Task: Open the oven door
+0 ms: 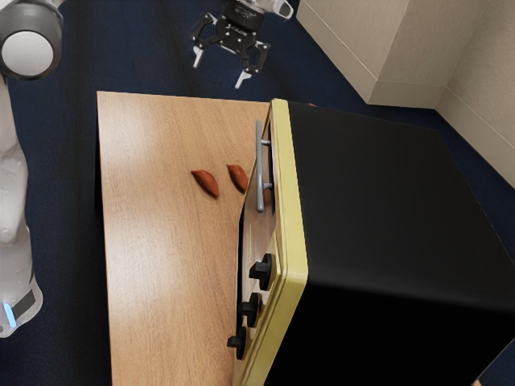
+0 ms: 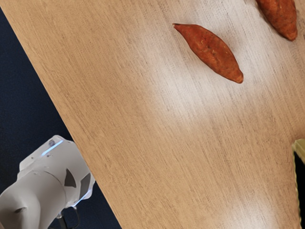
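High in the exterior view, my gripper (image 1: 220, 68) hangs open with its two fingertips well apart and nothing between them. The oven (image 1: 294, 209) has a yellow front frame and a black body. Its grey bar handle (image 1: 260, 167) stands out from the front, below and to the exterior view's right of the gripper, well apart from it. The oven door's glass is seen at a steep slant and appears to lie against the frame. In the wrist view a small yellow corner of the oven (image 2: 299, 149) shows.
Two reddish-brown sweet potatoes (image 1: 206, 182) lie on the wooden table (image 1: 161, 241) before the oven's front. Black knobs (image 1: 261, 272) stick out from that front. The arm's white base (image 2: 57, 179) stands beside the table edge. Beige walls (image 1: 410, 48) rise behind the oven.
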